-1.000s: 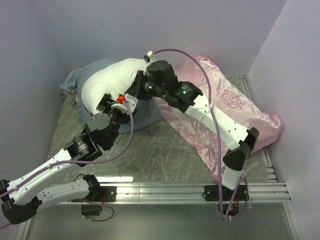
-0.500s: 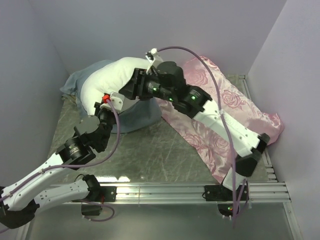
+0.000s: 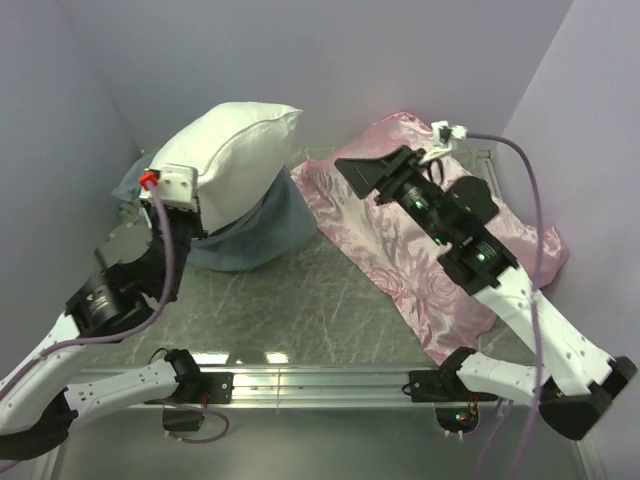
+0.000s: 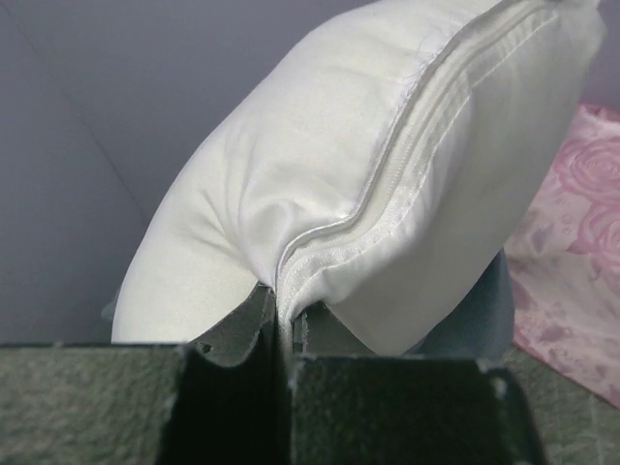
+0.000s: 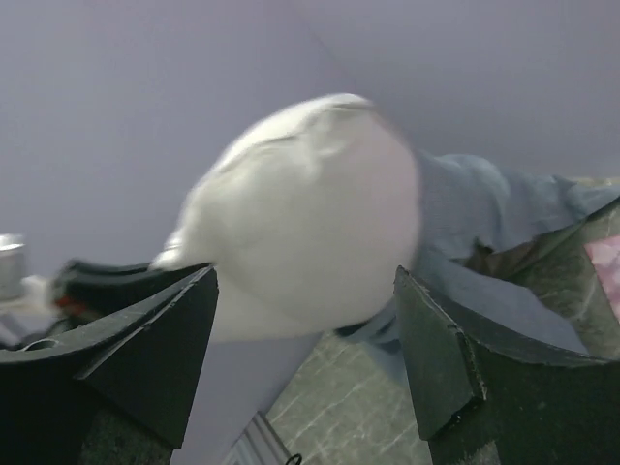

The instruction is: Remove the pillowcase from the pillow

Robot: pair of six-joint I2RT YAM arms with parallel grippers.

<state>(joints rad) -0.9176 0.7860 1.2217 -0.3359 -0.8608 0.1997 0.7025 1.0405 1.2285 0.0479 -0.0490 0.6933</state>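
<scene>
The white pillow (image 3: 232,148) stands raised at the back left, its lower end still in the bunched grey-blue pillowcase (image 3: 258,238) on the table. My left gripper (image 3: 192,205) is shut on the pillow's stitched edge seam (image 4: 329,247); in the left wrist view the left gripper (image 4: 282,325) pinches that seam, with the pillow (image 4: 291,184) rising above and the pillowcase (image 4: 487,308) behind it. My right gripper (image 3: 362,176) hangs open over the pink cloth, apart from the pillow. In the right wrist view the right gripper (image 5: 305,281) holds nothing, and the pillow (image 5: 310,218) and pillowcase (image 5: 489,208) lie beyond it.
A pink satin rose-patterned cloth (image 3: 400,250) lies across the right half of the grey marbled table (image 3: 300,300). Purple-grey walls close in at the left, back and right. A metal rail (image 3: 330,380) runs along the near edge.
The left gripper shut on the pillow's edge and raised it up and left out of the pillowcase. The right gripper let go, opened, and drew back right over the pink cloth.
</scene>
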